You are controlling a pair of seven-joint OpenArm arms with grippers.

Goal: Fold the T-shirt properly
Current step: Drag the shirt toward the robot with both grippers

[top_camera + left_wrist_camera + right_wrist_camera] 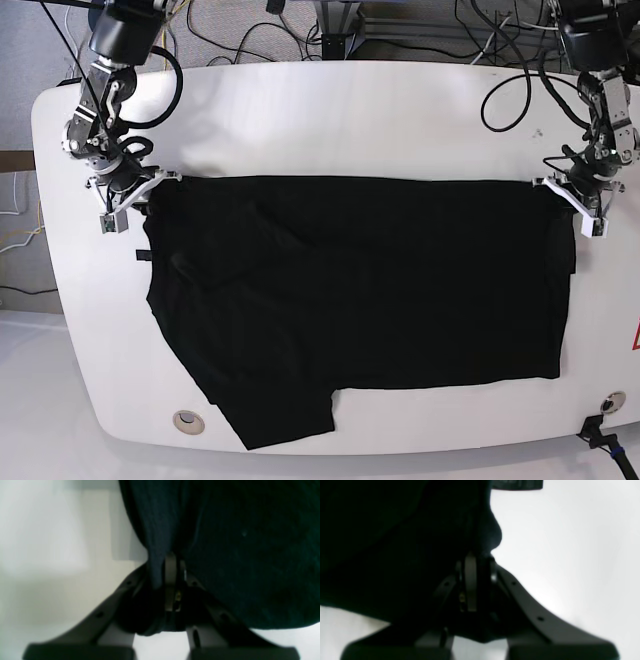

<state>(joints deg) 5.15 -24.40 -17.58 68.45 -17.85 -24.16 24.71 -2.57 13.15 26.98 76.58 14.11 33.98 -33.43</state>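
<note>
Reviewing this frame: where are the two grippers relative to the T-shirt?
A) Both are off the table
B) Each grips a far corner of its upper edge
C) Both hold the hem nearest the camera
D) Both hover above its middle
B: in the base view the left gripper and right gripper pinch opposite ends of the T-shirt's far edge.

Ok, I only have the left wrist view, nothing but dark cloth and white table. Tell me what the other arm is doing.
Observer: The right tool is shut on the T-shirt, at the far corner opposite yours in the base view.
Operator: Confirm my side has it too.
Observer: Yes, the left tool is shut on cloth, at the shirt's other far corner.
Operator: Give me the lie of the shirt.
Observer: It lies spread on the white table, its far edge straight between both tools, one part reaching out toward the near edge.
</note>
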